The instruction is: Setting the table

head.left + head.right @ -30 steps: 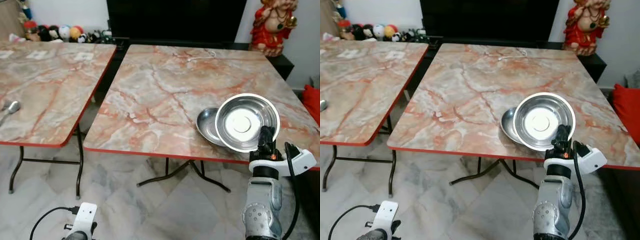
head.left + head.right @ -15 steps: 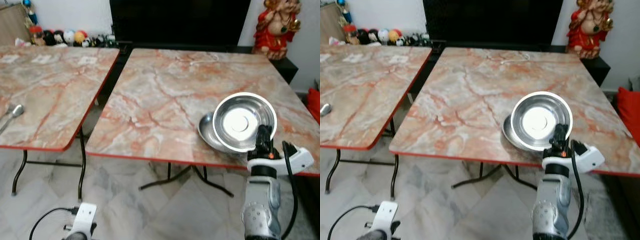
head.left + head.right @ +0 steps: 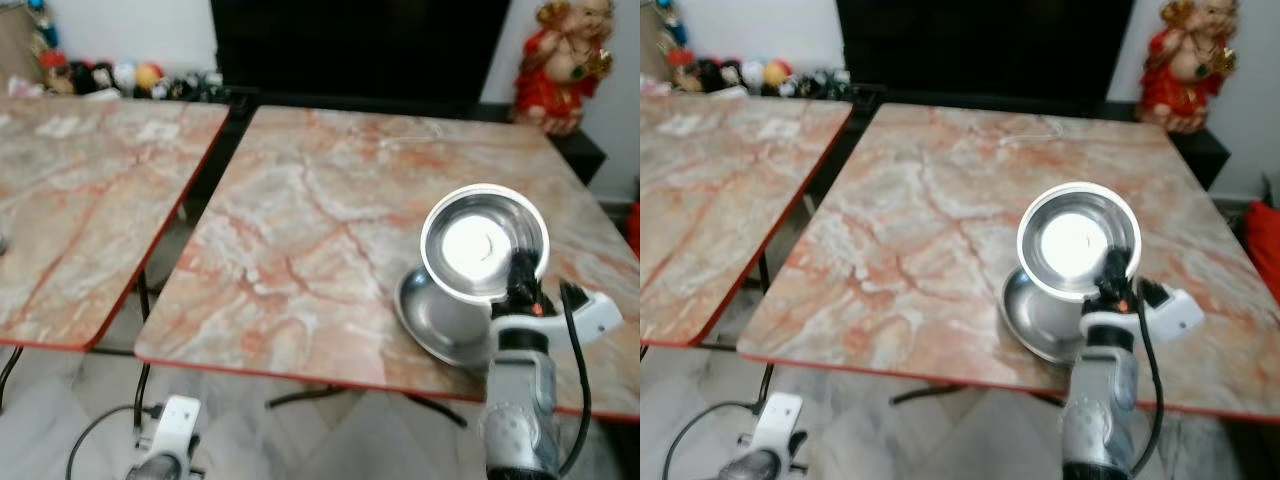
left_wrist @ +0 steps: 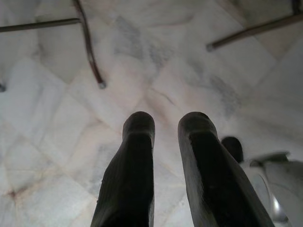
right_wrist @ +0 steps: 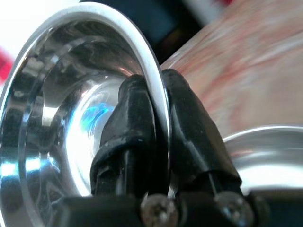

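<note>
Pinching 1 steel bowl (image 3: 484,243) by its rim, our right gripper (image 3: 521,268) tilts it above a second bowl (image 3: 437,317) directly beneath (probably to separate them); left gripper (image 4: 165,137) hangs parted, idle.

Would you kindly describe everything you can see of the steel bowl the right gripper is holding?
The steel bowl is round, shiny and empty, with a flat bottom that throws back bright light and a rolled rim. It is tipped up, its open side facing the camera. The right gripper pinches its rim, one finger inside and one outside. It hangs over the near right part of the marble-look table, just above a second steel dish lying there.
</note>
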